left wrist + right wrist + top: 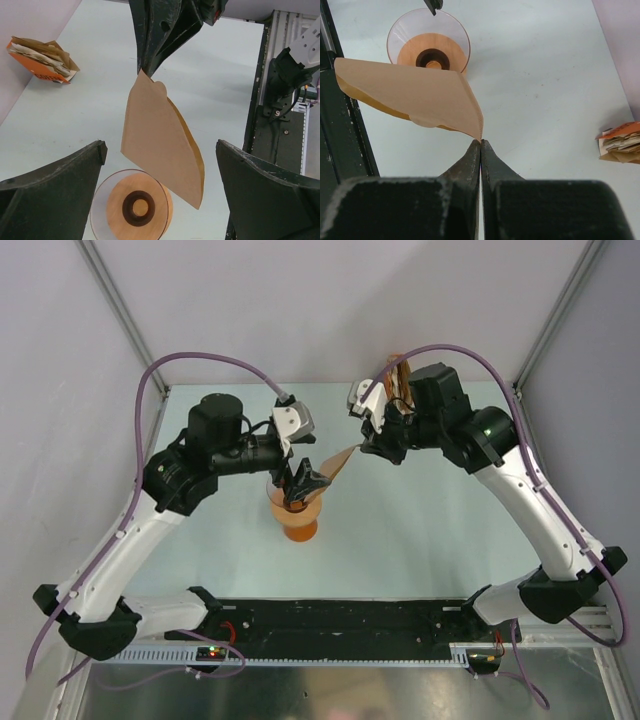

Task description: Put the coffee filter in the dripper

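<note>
The coffee filter (415,97) is a flat tan paper cone held in the air by one corner. My right gripper (480,142) is shut on that corner. The filter also shows in the top view (337,462) and the left wrist view (160,142). The peach-orange dripper (297,512) stands on the table below, dark hole at its centre; it also shows in the left wrist view (132,206) and the right wrist view (429,46). My left gripper (160,165) is open and empty above the dripper, with the filter hanging between its fingers (55,185).
An upright bundle of brown-and-orange papers (42,62) stands at the back by the wall, also in the right wrist view (621,142). A black rail (340,625) runs along the table's near edge. Grey walls close in left, right and back.
</note>
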